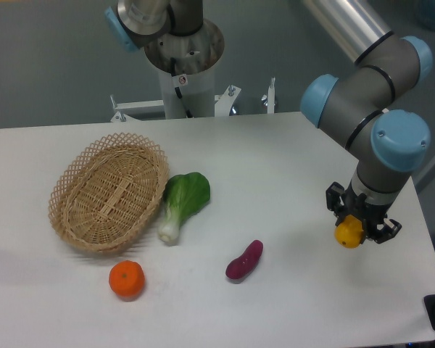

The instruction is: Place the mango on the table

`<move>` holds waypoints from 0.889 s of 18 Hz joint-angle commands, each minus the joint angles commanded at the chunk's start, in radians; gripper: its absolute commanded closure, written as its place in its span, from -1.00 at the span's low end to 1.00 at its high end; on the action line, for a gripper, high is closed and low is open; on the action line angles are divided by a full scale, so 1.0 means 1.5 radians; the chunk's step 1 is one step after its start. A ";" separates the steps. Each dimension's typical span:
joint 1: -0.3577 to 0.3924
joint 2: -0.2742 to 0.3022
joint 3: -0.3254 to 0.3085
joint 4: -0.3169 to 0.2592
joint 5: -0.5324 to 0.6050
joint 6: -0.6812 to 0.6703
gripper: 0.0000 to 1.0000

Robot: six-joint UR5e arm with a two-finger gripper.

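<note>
The yellow-orange mango (349, 233) is held end-on between the black fingers of my gripper (362, 226) at the right side of the white table (290, 167). The gripper points down and is shut on the mango. Only the fruit's lower rounded part shows below the fingers. The mango hangs well above the tabletop.
An oval wicker basket (109, 192) stands at the left. A green bok choy (183, 201) lies beside it. A round orange tangerine (126, 279) sits near the front left. A purple sweet potato (244, 260) lies at front centre. The table's right edge is close to the gripper.
</note>
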 joint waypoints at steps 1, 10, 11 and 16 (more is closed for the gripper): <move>0.000 0.000 0.000 0.000 0.000 0.000 0.50; 0.004 0.009 -0.012 -0.002 -0.007 -0.002 0.47; 0.011 0.020 -0.027 -0.002 -0.008 -0.001 0.47; 0.010 0.088 -0.163 0.040 -0.013 0.019 0.48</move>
